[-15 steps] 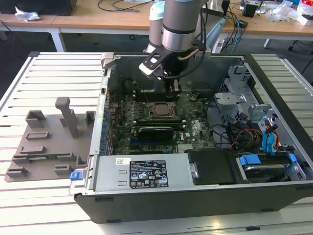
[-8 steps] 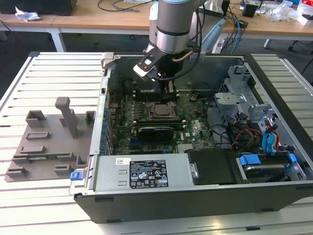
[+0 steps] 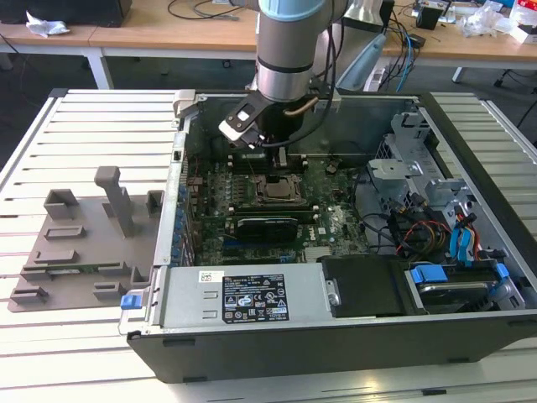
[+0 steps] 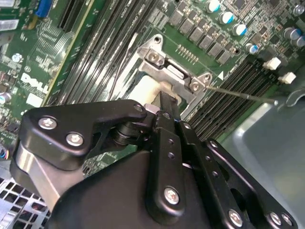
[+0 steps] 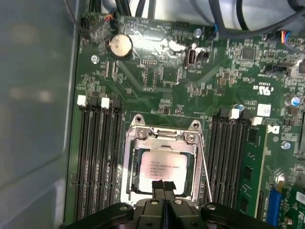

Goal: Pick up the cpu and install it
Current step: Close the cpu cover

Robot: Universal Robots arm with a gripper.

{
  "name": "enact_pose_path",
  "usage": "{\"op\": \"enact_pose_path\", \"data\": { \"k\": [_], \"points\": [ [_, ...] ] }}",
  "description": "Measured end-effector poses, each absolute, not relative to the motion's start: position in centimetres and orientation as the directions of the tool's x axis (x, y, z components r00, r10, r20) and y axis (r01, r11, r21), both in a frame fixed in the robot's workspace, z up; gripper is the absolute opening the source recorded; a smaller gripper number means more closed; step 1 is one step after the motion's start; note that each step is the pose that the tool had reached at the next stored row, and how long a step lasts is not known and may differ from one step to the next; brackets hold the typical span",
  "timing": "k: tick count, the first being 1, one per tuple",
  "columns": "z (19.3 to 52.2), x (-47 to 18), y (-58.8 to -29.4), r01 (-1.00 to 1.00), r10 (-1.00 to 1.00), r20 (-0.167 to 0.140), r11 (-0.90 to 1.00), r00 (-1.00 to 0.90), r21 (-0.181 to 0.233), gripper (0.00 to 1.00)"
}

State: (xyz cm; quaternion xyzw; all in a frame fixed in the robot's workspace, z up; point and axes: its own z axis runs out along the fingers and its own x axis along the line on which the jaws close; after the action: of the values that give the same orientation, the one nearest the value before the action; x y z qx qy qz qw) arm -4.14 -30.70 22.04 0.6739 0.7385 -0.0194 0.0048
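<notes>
The cpu (image 5: 162,164) lay flat inside the socket frame (image 5: 164,137), directly under your claw (image 5: 163,182), whose fingers were pressed together on nothing, tips at its edge. You could judge it light, stiff, slick-topped and fragile underneath, best held by opposite rims.

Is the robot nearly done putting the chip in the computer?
Nearly, it looks. Done: the cpu lies flat inside the socket frame. In hand: the gripper hangs over the cpu's edge, jaws together; touching or not, I cannot tell. Left: the gripper is not yet clear, and whether the cpu is fully seated does not show.
</notes>
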Motion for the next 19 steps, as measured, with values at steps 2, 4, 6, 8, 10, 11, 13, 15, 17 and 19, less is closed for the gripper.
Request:
{"op": "enact_pose_path", "data": {
  "k": [2,4,6,8,10,11,13,15,17,19],
  "points": [
    [21.5,-4.4,-30.7,0.996,0.995,-0.033,0.091,-0.092,-0.022,0.11],
    [21.1,-4.7,-30.7,0.996,0.995,-0.033,0.091,-0.092,-0.022,0.11],
    [20.8,-4.8,-30.7,0.996,0.995,-0.033,0.091,-0.092,-0.022,0.11],
    [20.7,-4.9,-30.7,0.996,0.995,-0.033,0.091,-0.092,-0.022,0.11],
    [20.7,-4.9,-30.7,0.996,0.995,-0.034,0.091,-0.092,-0.022,0.11],
    [20.6,-4.9,-30.7,0.996,0.995,-0.034,0.091,-0.092,-0.022,0.11],
    [20.7,-4.7,-30.7,0.996,0.995,-0.034,0.091,-0.092,-0.022,0.11],
    [20.8,-4.4,-30.7,0.996,0.995,-0.034,0.091,-0.092,-0.022,0.11],
    [20.8,-4.2,-30.7,0.996,0.995,-0.034,0.091,-0.092,-0.022,0.11],
    [20.9,-4.1,-30.7,0.996,0.995,-0.034,0.091,-0.092,-0.022,0.11]
  ]
}}
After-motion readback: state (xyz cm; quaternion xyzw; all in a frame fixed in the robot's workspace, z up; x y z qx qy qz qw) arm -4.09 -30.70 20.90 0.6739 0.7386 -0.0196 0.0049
